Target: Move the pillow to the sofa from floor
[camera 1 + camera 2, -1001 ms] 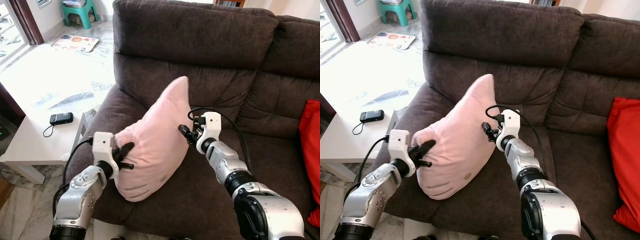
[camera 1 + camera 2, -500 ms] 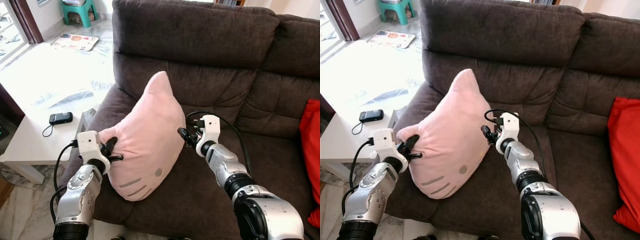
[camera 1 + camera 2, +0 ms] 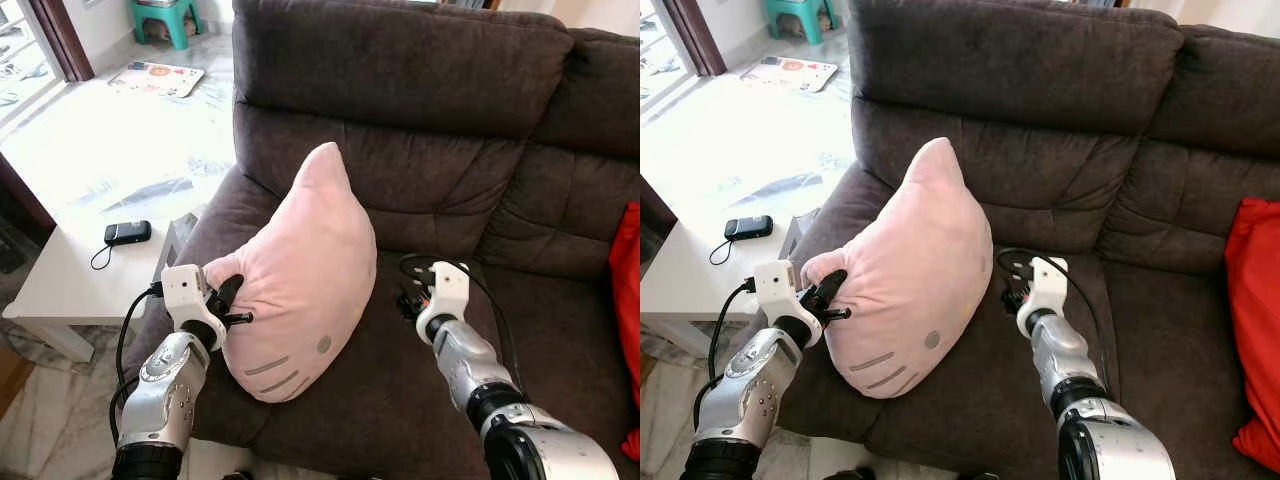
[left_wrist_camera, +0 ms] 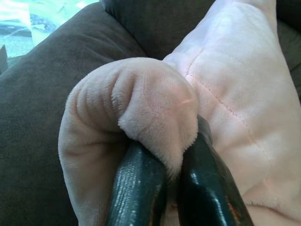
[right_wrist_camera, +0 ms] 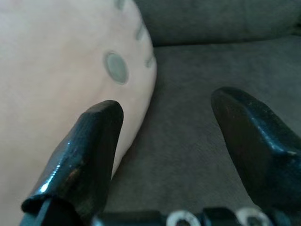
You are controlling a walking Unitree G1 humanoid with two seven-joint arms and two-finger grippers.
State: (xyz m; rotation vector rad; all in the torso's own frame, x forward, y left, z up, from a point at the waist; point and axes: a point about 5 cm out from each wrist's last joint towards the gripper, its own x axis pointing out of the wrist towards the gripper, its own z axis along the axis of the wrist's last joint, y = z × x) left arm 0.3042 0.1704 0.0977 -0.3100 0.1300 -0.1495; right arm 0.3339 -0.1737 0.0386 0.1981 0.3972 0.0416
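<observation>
A pink pillow (image 3: 300, 275) is propped upright on the seat of the brown sofa (image 3: 420, 100), its corner pinched between the fingers of the left gripper (image 3: 232, 303), while the right gripper (image 3: 408, 301) is held beside the pillow, fingers spread.

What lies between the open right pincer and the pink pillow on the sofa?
Only bare brown sofa seat. In the right eye view, the right pincer hangs open beside the pillow, with nothing in between.
</observation>
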